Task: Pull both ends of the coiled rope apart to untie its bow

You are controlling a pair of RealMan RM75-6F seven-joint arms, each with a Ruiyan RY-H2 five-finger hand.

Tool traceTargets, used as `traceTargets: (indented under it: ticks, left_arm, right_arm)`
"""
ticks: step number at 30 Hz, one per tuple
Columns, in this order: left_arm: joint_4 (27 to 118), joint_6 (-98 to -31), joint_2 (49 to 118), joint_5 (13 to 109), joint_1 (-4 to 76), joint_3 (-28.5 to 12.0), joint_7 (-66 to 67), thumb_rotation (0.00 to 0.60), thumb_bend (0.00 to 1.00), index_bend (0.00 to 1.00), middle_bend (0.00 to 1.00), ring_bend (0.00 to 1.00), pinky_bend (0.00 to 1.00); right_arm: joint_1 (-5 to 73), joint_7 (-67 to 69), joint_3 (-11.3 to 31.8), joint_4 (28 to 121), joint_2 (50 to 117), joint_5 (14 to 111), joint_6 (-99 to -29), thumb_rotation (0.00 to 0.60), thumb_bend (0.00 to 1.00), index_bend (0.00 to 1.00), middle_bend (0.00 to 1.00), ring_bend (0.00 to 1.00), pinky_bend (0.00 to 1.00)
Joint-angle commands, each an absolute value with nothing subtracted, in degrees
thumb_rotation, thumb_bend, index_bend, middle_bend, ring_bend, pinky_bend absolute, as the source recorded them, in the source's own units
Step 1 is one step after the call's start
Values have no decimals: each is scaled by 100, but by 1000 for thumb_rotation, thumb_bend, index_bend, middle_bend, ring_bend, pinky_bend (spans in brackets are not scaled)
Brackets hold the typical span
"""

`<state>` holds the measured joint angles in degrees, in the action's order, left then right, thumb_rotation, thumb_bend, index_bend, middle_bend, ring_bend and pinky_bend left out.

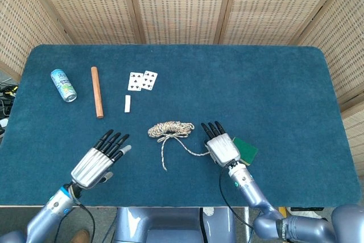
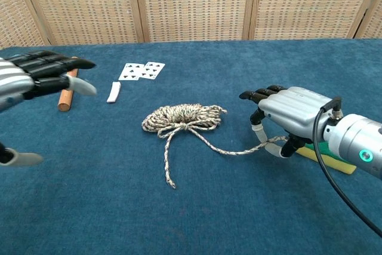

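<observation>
The coiled rope (image 1: 170, 128) (image 2: 186, 117), tied with a bow, lies at the middle of the blue table. One tail runs right to my right hand (image 1: 221, 147) (image 2: 289, 113), which pinches that rope end (image 2: 271, 143) between thumb and a finger, a little above the cloth. The other tail (image 1: 163, 155) (image 2: 166, 165) lies loose, pointing toward the near edge. My left hand (image 1: 101, 156) (image 2: 37, 74) hovers left of the rope with fingers spread and nothing in it, well apart from the loose tail.
A green and yellow sponge (image 1: 247, 150) (image 2: 331, 160) lies just right of the right hand. At the far left are a drink can (image 1: 63, 85), a wooden dowel (image 1: 97, 91), a small white piece (image 1: 127, 103) (image 2: 113, 92) and two playing cards (image 1: 142, 80) (image 2: 142, 71).
</observation>
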<state>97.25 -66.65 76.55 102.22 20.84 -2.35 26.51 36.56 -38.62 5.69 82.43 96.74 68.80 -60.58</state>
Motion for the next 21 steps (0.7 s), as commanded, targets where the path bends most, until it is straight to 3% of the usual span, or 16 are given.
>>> traceTargets:
  ticks: [1,9,21]
  left_arm:
    - [9422,-6051,8249,9820,2615,-548,2989,600,52,248,0,0,0]
    - [8831,-5589,9063,9656,3185,-627,3302,600,202,361,0,0,0]
    - [8510,-5083,9698,8955,3608,-684,4091,600,254,456,0,0,0]
  right_arm:
    - [3677,-3859,578,8206,9670,6868,-6030,600,456,636,0,0,0]
    - [3736,-3870,614,8146,9643,6869,-6001,600,455,641,0,0,0]
    - [3775,-3844,599,8171,9636,6892,-5984,600,461,649,0,0,0]
